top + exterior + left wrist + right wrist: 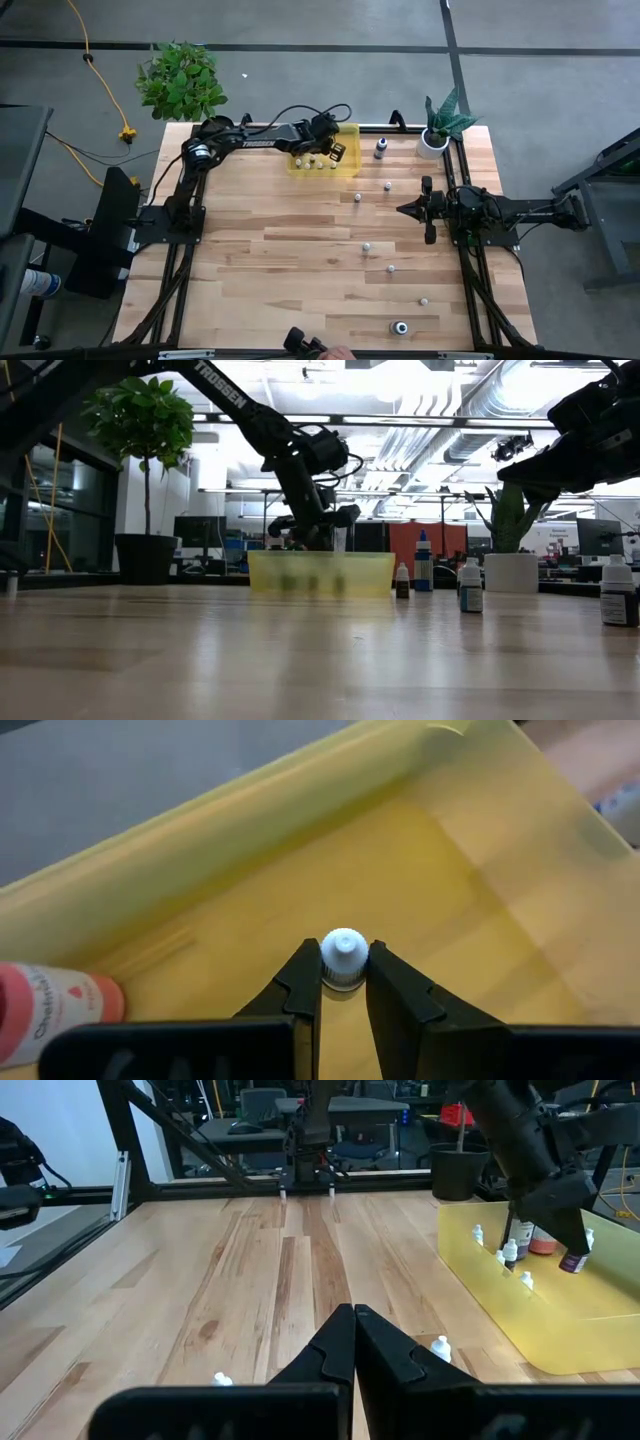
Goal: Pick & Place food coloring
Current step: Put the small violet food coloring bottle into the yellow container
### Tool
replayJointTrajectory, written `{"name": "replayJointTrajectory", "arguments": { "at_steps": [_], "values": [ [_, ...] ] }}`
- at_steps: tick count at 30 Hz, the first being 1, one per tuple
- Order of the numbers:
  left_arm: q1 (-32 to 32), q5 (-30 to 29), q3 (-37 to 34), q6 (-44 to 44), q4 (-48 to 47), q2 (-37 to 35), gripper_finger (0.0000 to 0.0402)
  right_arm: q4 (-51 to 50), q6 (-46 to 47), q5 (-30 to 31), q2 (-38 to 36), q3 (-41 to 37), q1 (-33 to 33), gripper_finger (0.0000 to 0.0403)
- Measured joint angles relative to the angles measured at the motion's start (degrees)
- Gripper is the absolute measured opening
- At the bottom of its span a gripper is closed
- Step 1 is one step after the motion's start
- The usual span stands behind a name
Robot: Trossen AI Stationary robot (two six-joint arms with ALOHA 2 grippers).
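We record a wooden worktop (280, 260) with a yellow bin (349, 165) at its far edge, toward the left arm's side. The left gripper (343, 982) reaches down into the bin, its fingers (300, 982) narrowly closed on the white cap of a small bottle (343, 958) held tilted above the bin floor. Beside it in the bin we note a pink bottle (55, 1010) lying on its side, and further bottles (510, 1252) standing upright; the high view shows a row of pale caps (312, 163) inside. Outside the bin, we list loose bottles on the worktop: a dark bottle (380, 149) just beside the bin near the far edge, two pale bottles (387, 185) and (357, 198) nearer the middle, two more (367, 246) and (391, 268) closer to the near edge, one (423, 300) beyond those, and a dark-ringed bottle (400, 327) near the near edge. The right gripper (353, 1342) hovers above the worktop on the right side, fingers pressed together and holding nothing. A white pot (432, 143) with a plant sits at the far right corner. A leafy plant (181, 80) stands on the worktop at the far left corner.
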Motion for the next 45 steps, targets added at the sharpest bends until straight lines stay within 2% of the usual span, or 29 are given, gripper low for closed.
{"name": "replayJointTrajectory", "arguments": {
  "at_steps": [8,29,40,45],
  "values": [
    [-1.1,-2.2,-0.1,-2.1,0.1,0.1,0.0046,0.0,0.0,0.0,0.0,0.0,0.0,0.0000],
    [-0.9,-1.6,-0.3,-1.6,-0.2,-1.9,0.0046,0.0,0.0,0.0,0.0,0.0,0.0,0.0000],
    [-0.9,-2.2,-0.1,2.3,-0.3,-2.1,0.0046,0.0,0.0,0.0,0.0,0.0,0.0,0.0000],
    [-0.9,-2.4,3.3,5.2,-2.2,-2.8,0.0047,0.0,0.0,0.0,0.0,0.0,0.0,0.0000]
  ]
}}
